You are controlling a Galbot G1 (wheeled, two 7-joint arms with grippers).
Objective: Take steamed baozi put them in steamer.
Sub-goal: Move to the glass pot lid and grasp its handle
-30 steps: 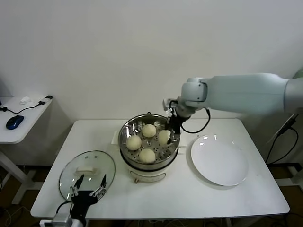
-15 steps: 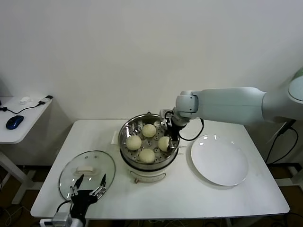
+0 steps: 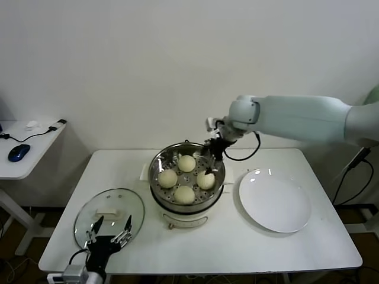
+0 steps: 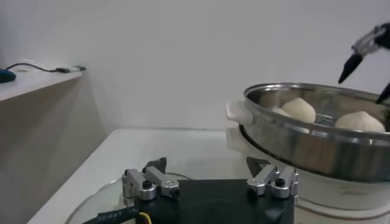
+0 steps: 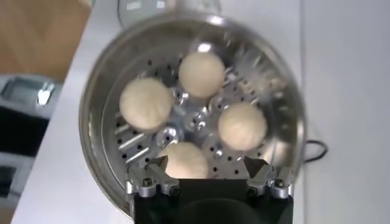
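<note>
All four small round cream-white steamed baozi (image 5: 242, 125) sit in the shiny round stainless-steel steamer (image 3: 159, 167), looking soft and squashable, best pinched lightly at the sides, while the right hand (image 3: 211, 151) hovers open and empty

- The steamer (image 3: 186, 177) stands upright near the middle of the bench (image 3: 225, 242): a round, shiny steel pot on a cream-white base with side handles. Its top is open, and a tray dotted with holes shows inside.
- Four steamed baozi (image 3: 185, 194) lie on that tray, all round, smooth and pale cream.
- One bun sits at the far side (image 3: 187, 163), one at the left (image 3: 167, 178), one at the right (image 3: 206, 180) and one at the near side, in a loose diamond.
- The buns rest close together around the tray's centre, with bare perforated metal showing between them.
- Each bun lies below the steel rim.
</note>
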